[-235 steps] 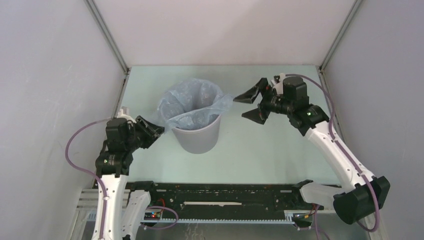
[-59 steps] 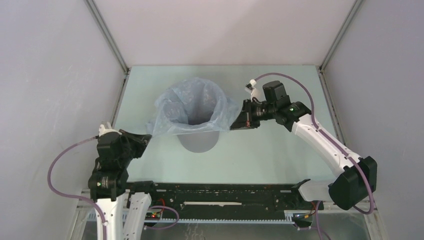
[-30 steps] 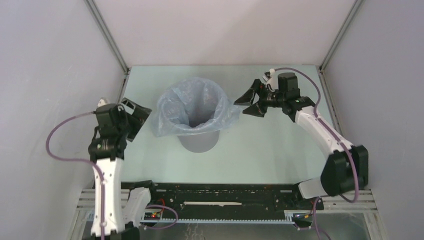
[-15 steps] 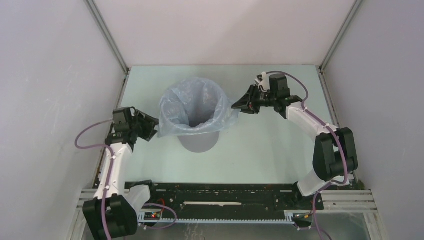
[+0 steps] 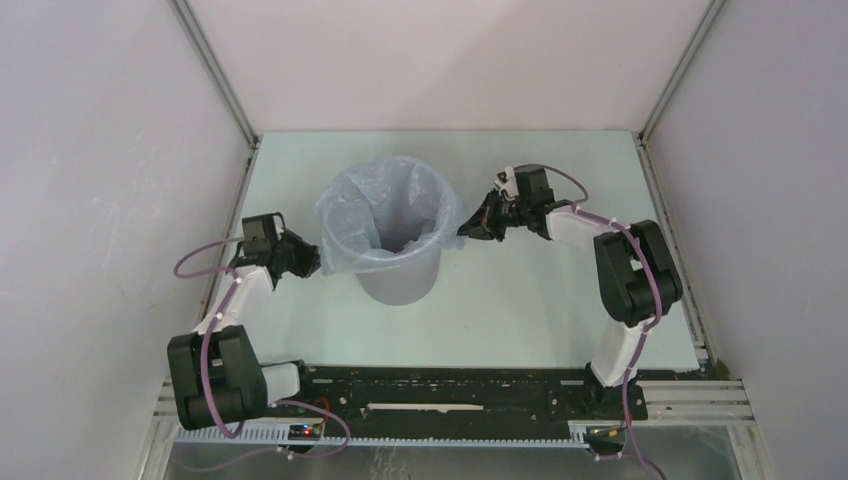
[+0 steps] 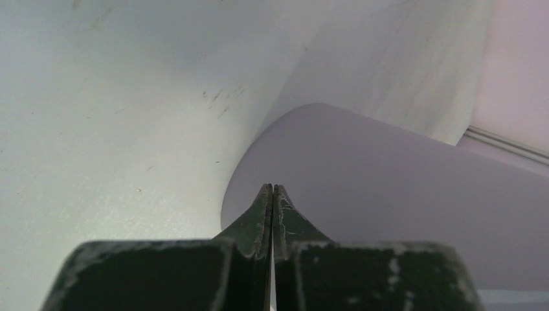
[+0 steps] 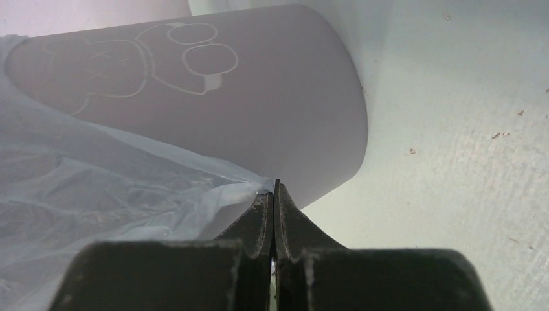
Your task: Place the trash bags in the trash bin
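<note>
Overhead view of one tabletop (image 5: 520, 310) carrying one trash bin (image 5: 400, 282), one trash bag (image 5: 343, 232) and two arms, each with one end effector. The bin stood upright slightly toward 9 o'clock of the tabletop's centre. The bag sat inside it, with its mouth open upward and its film spilling over the rim all round. The left end effector (image 6: 272, 189) lay low at about 8 o'clock of the bin, at the hanging edge of the bag. Its fingers were pressed fully together, and the wrist view showed no film between the tips, so a grip there could not be confirmed. The right end effector (image 7: 275, 184) lay at about 3 o'clock of the bin, just beside the wall. Its fingers were likewise closed flat, with a drawn-out corner of the film pinched at the tips. The bin was grey, smooth-walled, round and slightly tapered, and bore one pale line drawing (image 7: 191, 58) on its side. The bag was thin, pale blue, translucent, glossy and heavily wrinkled. The tabletop was pale green and finely speckled.
</note>
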You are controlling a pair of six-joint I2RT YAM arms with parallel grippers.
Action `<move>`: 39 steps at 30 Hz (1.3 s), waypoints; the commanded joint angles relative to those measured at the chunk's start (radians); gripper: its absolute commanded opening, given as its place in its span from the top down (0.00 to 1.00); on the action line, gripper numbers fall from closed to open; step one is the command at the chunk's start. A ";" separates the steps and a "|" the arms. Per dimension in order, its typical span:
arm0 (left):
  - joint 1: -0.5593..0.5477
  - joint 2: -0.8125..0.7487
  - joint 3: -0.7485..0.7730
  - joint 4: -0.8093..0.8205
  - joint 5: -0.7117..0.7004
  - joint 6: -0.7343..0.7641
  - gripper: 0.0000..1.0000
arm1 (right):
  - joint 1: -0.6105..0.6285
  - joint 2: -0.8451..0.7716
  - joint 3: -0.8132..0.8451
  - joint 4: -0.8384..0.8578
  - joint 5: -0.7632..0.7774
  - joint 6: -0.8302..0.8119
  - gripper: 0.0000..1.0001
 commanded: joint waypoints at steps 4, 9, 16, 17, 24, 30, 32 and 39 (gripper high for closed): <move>-0.009 0.035 -0.040 0.071 0.052 0.056 1.00 | 0.034 0.047 0.000 0.094 -0.002 0.021 1.00; 0.053 -0.146 0.033 -0.145 -0.049 0.106 0.64 | 0.026 -0.003 0.000 0.081 -0.004 0.041 0.97; 0.161 -0.252 0.110 -0.232 0.005 0.035 0.25 | 0.003 -0.026 0.001 0.035 -0.024 0.037 0.93; 0.167 -0.263 0.103 -0.217 0.030 0.012 0.23 | 0.001 -0.028 0.001 0.035 -0.031 0.035 0.93; 0.184 -0.407 -0.051 -0.091 0.170 -0.138 0.16 | -0.023 -0.018 0.048 -0.015 -0.063 0.030 0.93; 0.149 -0.522 -0.129 -0.160 0.191 -0.141 0.18 | -0.016 0.000 0.066 0.001 -0.069 0.045 0.93; 0.137 -0.521 -0.166 -0.103 0.215 -0.154 0.16 | -0.012 0.002 0.066 0.017 -0.068 0.051 0.93; 0.110 -0.460 -0.217 0.093 0.301 -0.205 0.11 | -0.006 0.017 0.066 0.020 -0.074 0.054 0.93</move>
